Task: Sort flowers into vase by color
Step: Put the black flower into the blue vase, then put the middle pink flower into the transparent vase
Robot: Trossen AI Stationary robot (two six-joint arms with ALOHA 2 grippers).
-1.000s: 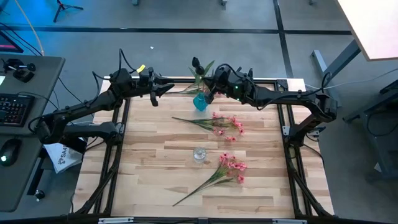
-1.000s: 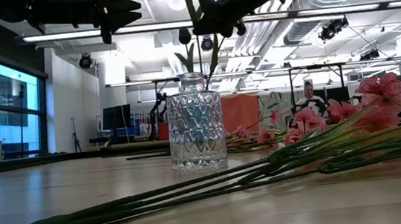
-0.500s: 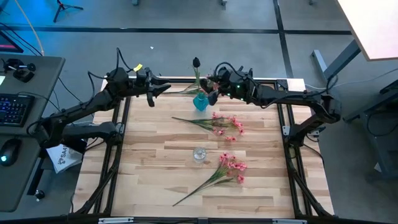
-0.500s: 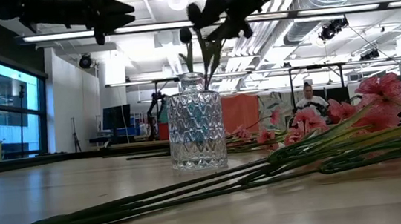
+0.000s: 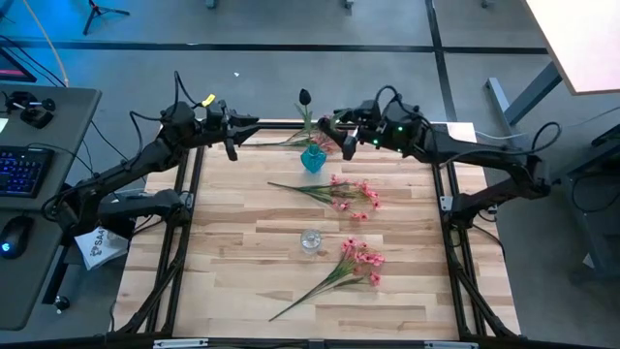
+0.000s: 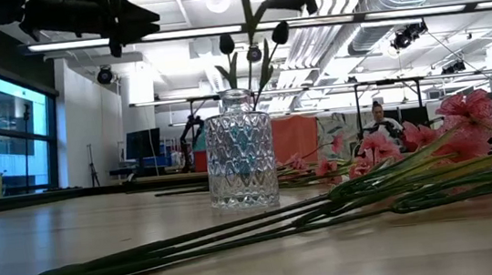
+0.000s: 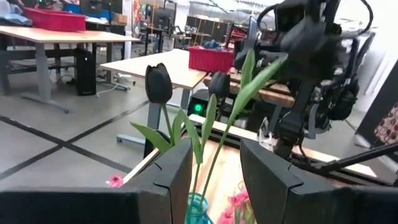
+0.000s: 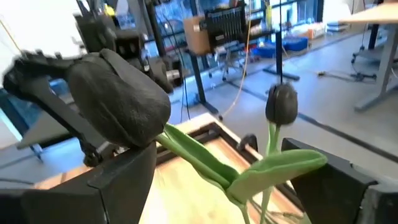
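Two black-bud flowers (image 5: 305, 98) stand with their stems in the blue vase (image 5: 312, 158) at the table's far middle; their buds (image 7: 158, 82) (image 6: 280, 33) rise above it. Two pink sprays (image 5: 341, 194) (image 5: 351, 264) lie flat on the wood, either side of a clear glass vase (image 5: 310, 240). My right gripper (image 5: 337, 124) hangs open just right of the blue vase, one bud (image 8: 118, 106) and the leaves (image 8: 273, 168) close before its fingers. My left gripper (image 5: 247, 123) is open, left of the vase, touching nothing.
Another pink bloom and stem (image 5: 291, 142) lie behind the blue vase at the far edge. The black frame rails (image 5: 189, 194) run along the table's left and right sides. Bare wood (image 5: 232, 262) lies at the near left.
My right gripper has opened and let go of a black-bud flower, then drawn up and toward the table's right edge. That flower now stands in the blue vase beside the other. My left gripper has eased back toward the far left.
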